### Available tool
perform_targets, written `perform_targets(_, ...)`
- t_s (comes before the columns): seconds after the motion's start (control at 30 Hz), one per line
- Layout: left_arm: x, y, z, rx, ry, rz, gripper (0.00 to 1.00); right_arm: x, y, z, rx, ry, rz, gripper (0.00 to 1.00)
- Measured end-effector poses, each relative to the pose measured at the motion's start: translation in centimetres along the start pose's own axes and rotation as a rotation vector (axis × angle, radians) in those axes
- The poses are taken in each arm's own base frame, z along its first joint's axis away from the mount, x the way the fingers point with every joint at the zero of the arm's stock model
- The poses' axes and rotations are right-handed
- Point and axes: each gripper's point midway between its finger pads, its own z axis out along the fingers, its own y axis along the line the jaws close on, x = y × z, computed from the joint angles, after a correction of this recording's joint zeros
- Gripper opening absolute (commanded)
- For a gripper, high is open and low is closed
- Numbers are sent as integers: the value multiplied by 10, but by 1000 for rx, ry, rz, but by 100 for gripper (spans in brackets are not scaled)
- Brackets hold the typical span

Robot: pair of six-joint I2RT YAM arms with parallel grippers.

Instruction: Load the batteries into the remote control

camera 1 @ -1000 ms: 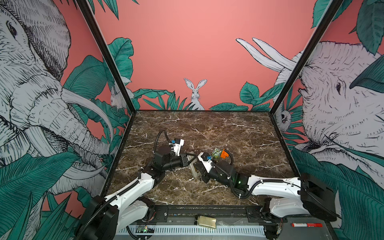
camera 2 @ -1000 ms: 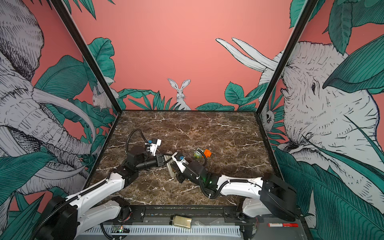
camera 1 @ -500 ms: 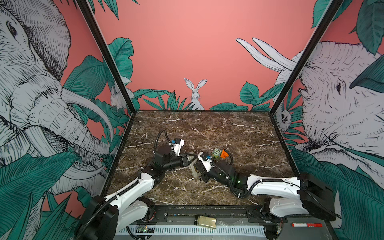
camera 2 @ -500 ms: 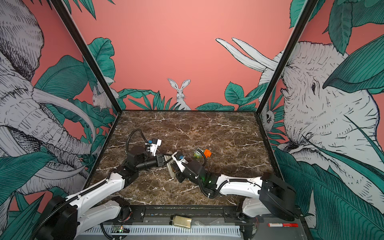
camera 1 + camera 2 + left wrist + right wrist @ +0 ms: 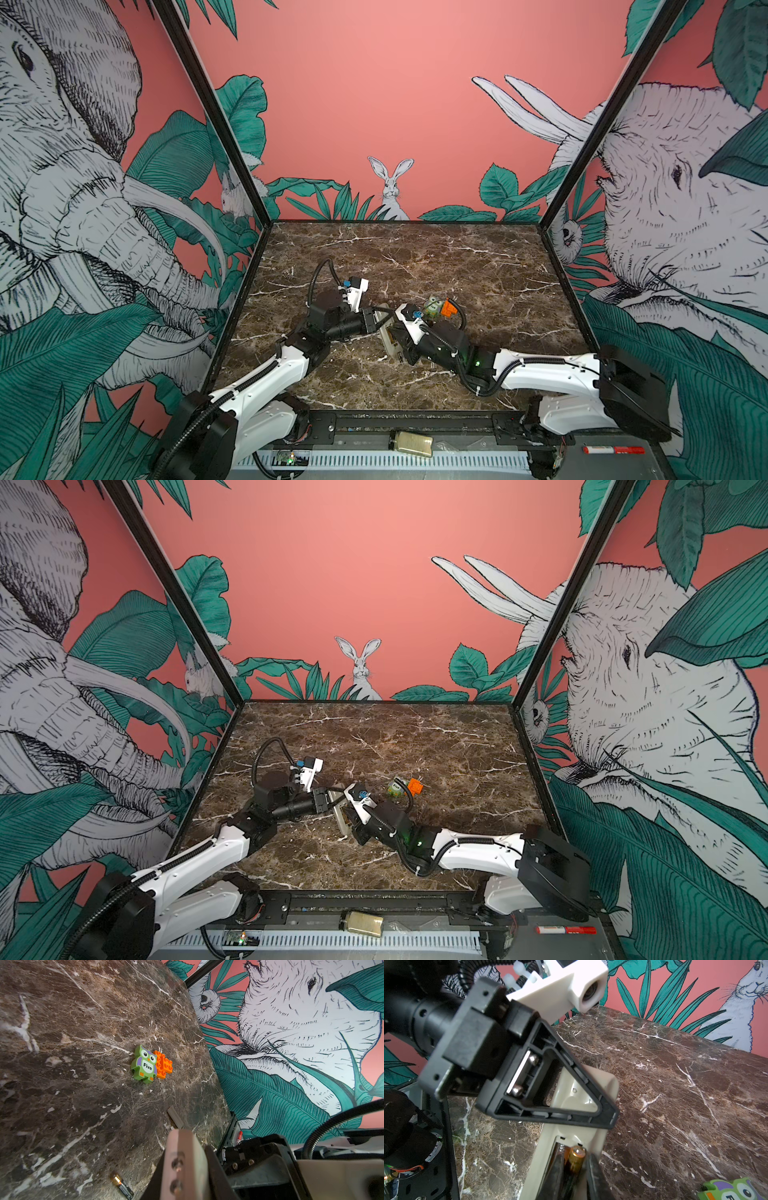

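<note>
The remote control [image 5: 388,332] [image 5: 341,812] is held off the marble, pale back up, its battery recess uncovered. My left gripper [image 5: 376,320] [image 5: 186,1167] is shut on one end of the remote [image 5: 182,1147] [image 5: 591,1084]. A copper-topped battery [image 5: 576,1155] lies in the recess beside a spring. My right gripper [image 5: 575,1158] [image 5: 399,345] straddles it, slightly open, with a thin gap showing on one side. A second battery [image 5: 122,1185] lies loose on the marble near the left gripper.
A green owl block [image 5: 144,1065] [image 5: 433,308] and an orange brick [image 5: 164,1065] [image 5: 448,308] sit just behind the right gripper. A slim grey strip [image 5: 175,1116] lies on the marble. A yellowish jar [image 5: 410,439] and a red marker [image 5: 613,449] rest on the front rail.
</note>
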Motion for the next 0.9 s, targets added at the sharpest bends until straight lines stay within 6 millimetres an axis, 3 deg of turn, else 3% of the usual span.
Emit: perform_targets(0.9, 2, -1, 0, 7, 10, -1, 0, 5, -2, 0, 11, 21, -9, 32)
